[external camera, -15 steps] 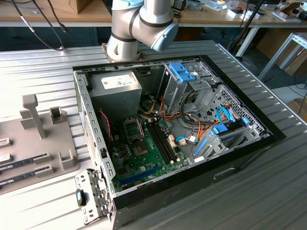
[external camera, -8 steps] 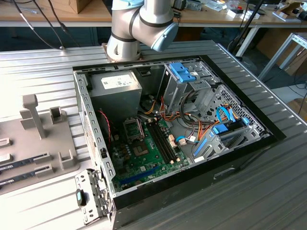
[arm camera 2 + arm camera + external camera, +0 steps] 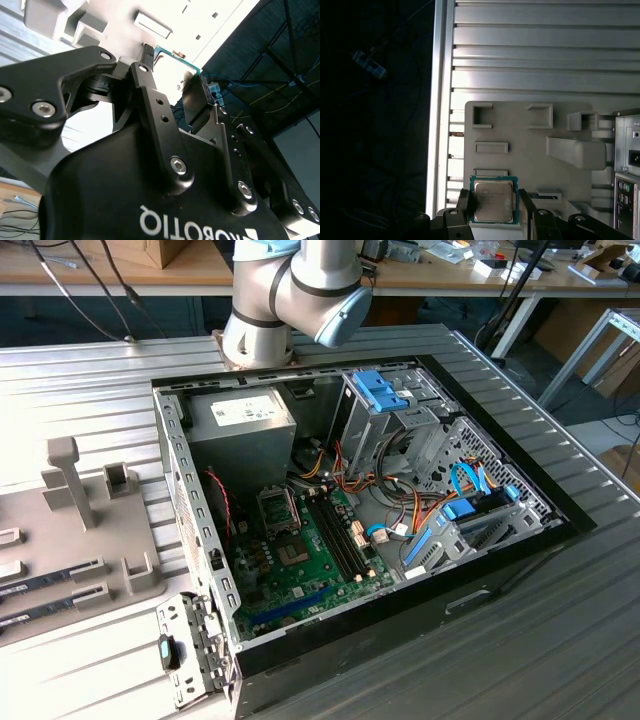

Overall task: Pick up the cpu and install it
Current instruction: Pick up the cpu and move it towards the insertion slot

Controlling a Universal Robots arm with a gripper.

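- The fingers (image 3: 464,206) are clenched on the cpu (image 3: 493,200), one on each of two opposite edges. In the second wrist view the pads (image 3: 195,100) bear on the chip's sides, and its green rim shows just past the fingertips.
- The cpu sits between the fingertips with its metal top toward the first wrist camera. It looks square to the fingers, not skewed.
- Beyond the fingers lies the grey holder tray (image 3: 520,130) on the ribbed metal desk (image 3: 530,50). We judge the chip to be lifted clear of the tray.
- Off to one side of the fingers, a corner of the computer case (image 3: 627,165) comes into view.
- In the exterior view the arm (image 3: 290,290) rises behind the open case. The motherboard (image 3: 310,555) lies flat inside it, with the socket (image 3: 278,508) near the power supply.
- Judgement on the carry: the grip is on the edges only, which suits a chip with a delicate underside. We would use just enough force to hold it, keep it level, and keep it square to the fingers so its orientation is known.
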